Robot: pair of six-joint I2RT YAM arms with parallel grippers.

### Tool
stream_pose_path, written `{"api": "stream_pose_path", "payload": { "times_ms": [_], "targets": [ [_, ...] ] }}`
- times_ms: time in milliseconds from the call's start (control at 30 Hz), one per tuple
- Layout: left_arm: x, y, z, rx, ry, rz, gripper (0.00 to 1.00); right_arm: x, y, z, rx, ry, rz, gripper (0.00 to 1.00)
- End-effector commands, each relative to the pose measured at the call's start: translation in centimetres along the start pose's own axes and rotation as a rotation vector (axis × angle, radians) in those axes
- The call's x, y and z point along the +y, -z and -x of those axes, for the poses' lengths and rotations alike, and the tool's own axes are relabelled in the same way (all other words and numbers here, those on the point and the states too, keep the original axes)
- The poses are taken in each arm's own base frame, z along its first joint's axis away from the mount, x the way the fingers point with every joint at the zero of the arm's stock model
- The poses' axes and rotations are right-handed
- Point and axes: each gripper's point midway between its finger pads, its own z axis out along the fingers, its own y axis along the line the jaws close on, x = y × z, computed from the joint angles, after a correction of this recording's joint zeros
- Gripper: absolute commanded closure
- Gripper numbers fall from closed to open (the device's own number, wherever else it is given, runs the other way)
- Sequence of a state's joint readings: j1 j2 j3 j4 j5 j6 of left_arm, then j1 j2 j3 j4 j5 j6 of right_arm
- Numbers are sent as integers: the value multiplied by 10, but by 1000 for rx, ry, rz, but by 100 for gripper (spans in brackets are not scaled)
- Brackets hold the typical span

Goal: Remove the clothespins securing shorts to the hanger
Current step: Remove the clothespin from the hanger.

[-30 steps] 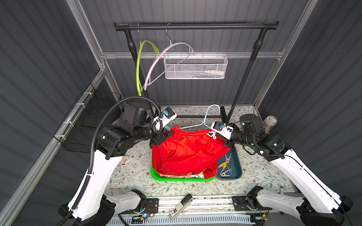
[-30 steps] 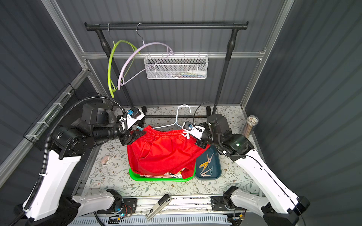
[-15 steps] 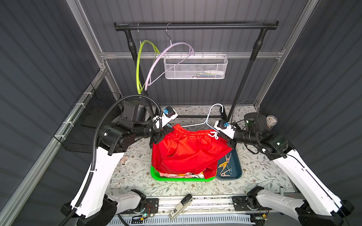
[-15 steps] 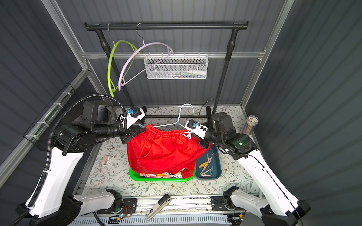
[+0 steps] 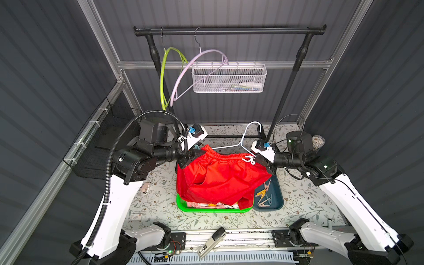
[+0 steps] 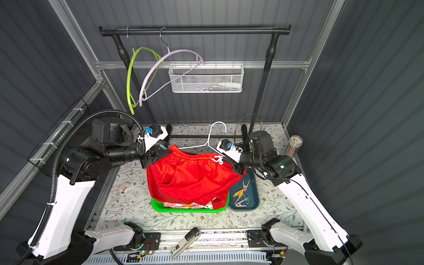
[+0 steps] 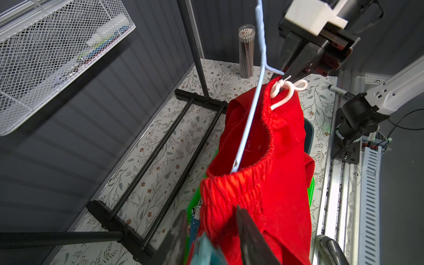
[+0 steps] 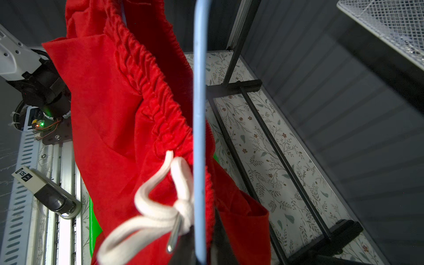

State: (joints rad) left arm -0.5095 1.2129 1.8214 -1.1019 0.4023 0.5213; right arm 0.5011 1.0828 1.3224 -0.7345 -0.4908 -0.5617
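Observation:
Red shorts [image 5: 220,174] with a white drawstring [image 5: 249,159] hang from a thin pale hanger [image 5: 243,137] above a green tray [image 5: 206,210]. My left gripper [image 5: 191,157] is at the waistband's left end. In the left wrist view a light blue clothespin [image 7: 206,251] sits between its fingers [image 7: 247,231], against the bunched waistband [image 7: 229,190]. My right gripper [image 5: 261,160] is shut on the hanger wire [image 8: 199,114] and waistband beside the drawstring knot [image 8: 181,206]. Several loose clothespins [image 5: 262,192] lie in a dark blue tray [image 5: 275,202].
Other folded shorts [image 5: 206,205] lie in the green tray under the red ones. The black rail [image 5: 229,31] carries a green hanger [image 5: 164,75] and a lilac hanger [image 5: 183,75]; a wire basket [image 5: 229,78] hangs on the silver bar behind. A jar of sticks [image 5: 318,141] stands back right. A pink pin [image 5: 145,187] lies at left.
My right arm has drawn its end of the hanger slightly outward and up. My left gripper has stayed at the waistband's left end with only a small shift.

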Motion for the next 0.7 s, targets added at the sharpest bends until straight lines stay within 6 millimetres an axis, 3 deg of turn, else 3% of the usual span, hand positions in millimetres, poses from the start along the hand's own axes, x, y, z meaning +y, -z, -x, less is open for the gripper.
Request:
{"api": "stream_pose_path", "payload": {
  "times_ms": [0,100,233,433,567,667],
  "targets": [
    [-7,5,8,-35,-30,-32,65,2,9,20,-63,11,10,100],
    [-8,7,10,-45,-36,-33,75,2,9,19,-60,11,11,100],
    [-11,11,13,-57,-46,-38,78,3,5,18,-52,-2,33,100],
    [-12,8,10,-48,-47,-53,100,4,2,19,-61,-7,44,100],
    [-10,6,11,-55,-49,-47,100,4,1,19,-61,-10,53,100],
    [5,6,18,-76,-32,35,100,4,-1,16,-47,-21,53,100]
  ]
}}
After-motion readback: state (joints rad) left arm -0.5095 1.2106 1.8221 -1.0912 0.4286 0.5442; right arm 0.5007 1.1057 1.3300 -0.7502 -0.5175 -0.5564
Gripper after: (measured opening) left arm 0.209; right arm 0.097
